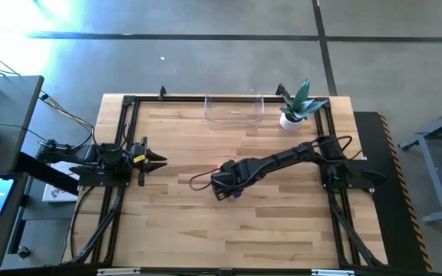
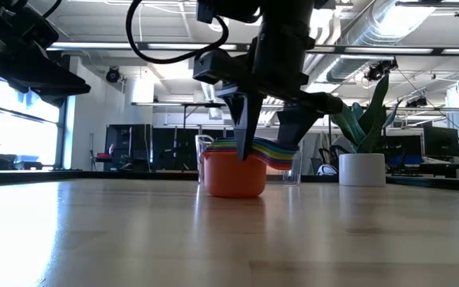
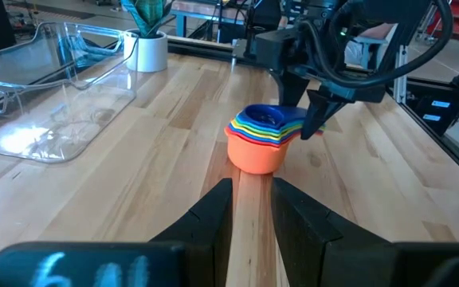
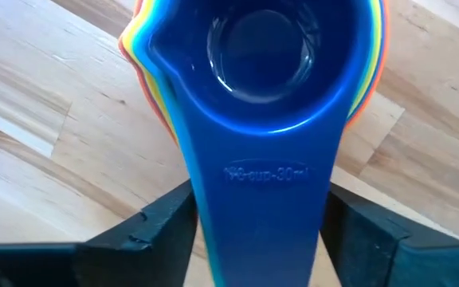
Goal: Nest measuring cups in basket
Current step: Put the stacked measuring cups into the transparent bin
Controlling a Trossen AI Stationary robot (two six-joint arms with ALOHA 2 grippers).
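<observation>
- Reading near to far, we see the measuring cups (image 3: 263, 140) already nested, orange outermost, standing at table centre.
- The right gripper (image 2: 274, 118) straddles their handles, fingers spread either side, not clamped.
- The basket (image 1: 234, 109) waits at twelve o'clock; transfer remains.
- The left gripper (image 1: 156, 159) idles at nine o'clock, fingers narrowly apart.

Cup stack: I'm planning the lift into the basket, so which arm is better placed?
Right. Its gripper already straddles the stack's handles with fingers open. The left gripper waits at the table's left edge, farther from the basket.
</observation>
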